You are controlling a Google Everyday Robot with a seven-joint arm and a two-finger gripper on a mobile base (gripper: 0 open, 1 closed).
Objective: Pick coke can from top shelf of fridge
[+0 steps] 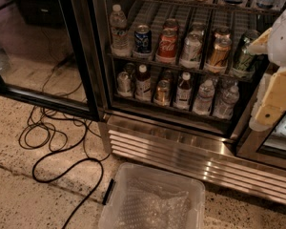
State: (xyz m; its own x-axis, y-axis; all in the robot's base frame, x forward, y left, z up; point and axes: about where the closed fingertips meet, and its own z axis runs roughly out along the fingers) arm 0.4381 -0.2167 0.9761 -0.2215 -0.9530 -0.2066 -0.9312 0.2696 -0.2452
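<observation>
Open fridge (181,149) with task objects, left to right. The glass door (38,56) is swung wide. A black cable (62,149) loops on the floor, and a clear plastic bin (152,199) stands before the grille. The top shelf (186,2) carries items cut off by the upper edge, none identifiable. The one legible coke can (168,44) stands upright on the rack below, just beside a Pepsi can (143,38) and a silver can (191,49). A gold-brown can (218,51) is farther right. The gripper (271,104) hangs at the right edge, outside the racks and well apart from the coke can; it is open.

Hazards, as judged: close neighbours may be toppled by a wide approach. The front rail may catch the can on withdrawal. A reach towards the wrong rack may also miss the can.
</observation>
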